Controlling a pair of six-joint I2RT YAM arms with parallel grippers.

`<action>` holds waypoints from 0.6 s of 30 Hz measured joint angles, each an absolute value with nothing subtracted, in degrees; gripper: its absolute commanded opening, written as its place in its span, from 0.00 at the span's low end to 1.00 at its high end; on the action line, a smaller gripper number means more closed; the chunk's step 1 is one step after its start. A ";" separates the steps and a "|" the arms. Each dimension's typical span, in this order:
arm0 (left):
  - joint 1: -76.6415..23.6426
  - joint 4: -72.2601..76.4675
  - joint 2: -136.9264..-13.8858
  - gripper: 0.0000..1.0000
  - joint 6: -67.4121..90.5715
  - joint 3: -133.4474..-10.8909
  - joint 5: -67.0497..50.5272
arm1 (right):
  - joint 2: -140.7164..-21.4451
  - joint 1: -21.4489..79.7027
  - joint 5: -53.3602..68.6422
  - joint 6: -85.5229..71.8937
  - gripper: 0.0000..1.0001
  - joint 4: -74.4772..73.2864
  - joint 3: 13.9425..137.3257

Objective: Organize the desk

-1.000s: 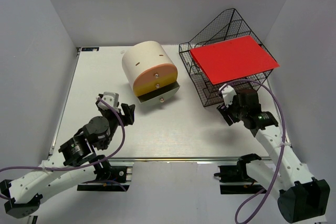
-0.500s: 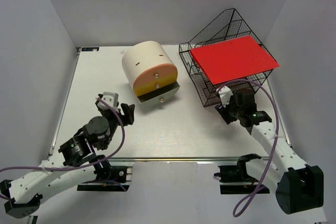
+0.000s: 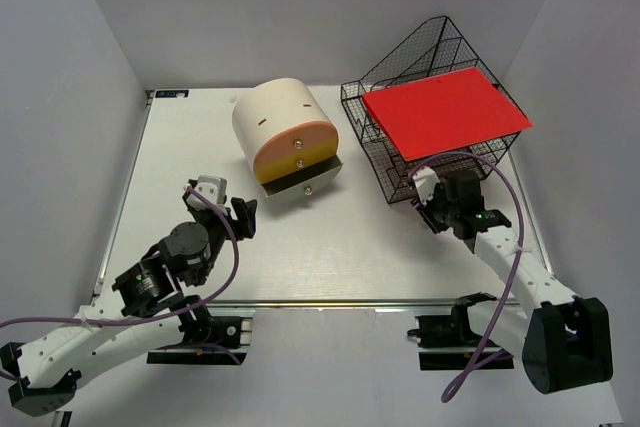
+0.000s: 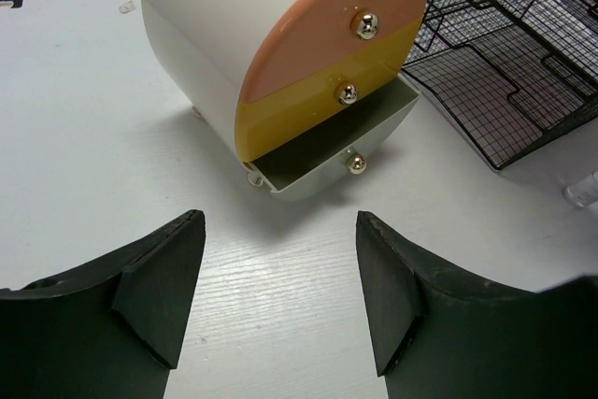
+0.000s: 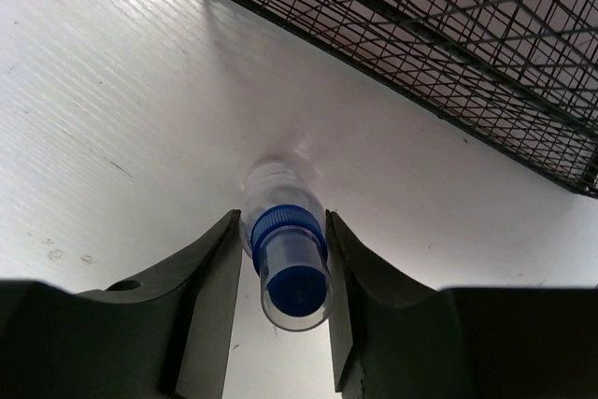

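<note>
The desk point(image 3: 340, 252) is a white tabletop between white walls. A small clear bottle point(image 5: 288, 273) with a blue cap stands on it, just in front of the wire rack. My right gripper point(image 5: 282, 231) is shut on this bottle, a finger pressed against each side of the blue collar. In the top view the right gripper point(image 3: 427, 205) hides the bottle. My left gripper point(image 3: 243, 215) hovers over the left half of the desk. In its own view the left gripper point(image 4: 280, 226) stands open with bare desk between the fingers.
A cream cylindrical drawer box point(image 3: 285, 137) with an orange front has its bottom drawer point(image 4: 327, 161) pulled open, facing my left gripper. A black wire-mesh rack point(image 3: 425, 67) at the back right carries a red folder point(image 3: 445, 112). A silver rail point(image 3: 330, 304) runs along the near edge.
The right gripper slid slightly left toward the rack's front corner and its fingers closed onto the bottle. The left arm has not moved.
</note>
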State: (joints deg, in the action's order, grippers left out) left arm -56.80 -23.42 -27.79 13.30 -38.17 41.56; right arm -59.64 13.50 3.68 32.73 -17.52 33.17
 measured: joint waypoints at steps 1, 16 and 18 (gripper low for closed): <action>-56.80 -23.40 -27.79 0.76 13.26 -38.17 41.54 | -59.64 13.47 3.99 32.73 0.27 -17.47 33.19; -56.73 -16.08 -33.52 0.89 9.87 -36.25 20.08 | -48.88 12.38 23.88 42.52 0.12 -36.80 40.71; -56.84 -14.68 -39.09 0.91 10.33 -36.69 14.48 | -49.10 12.40 28.84 44.49 0.10 -39.81 43.24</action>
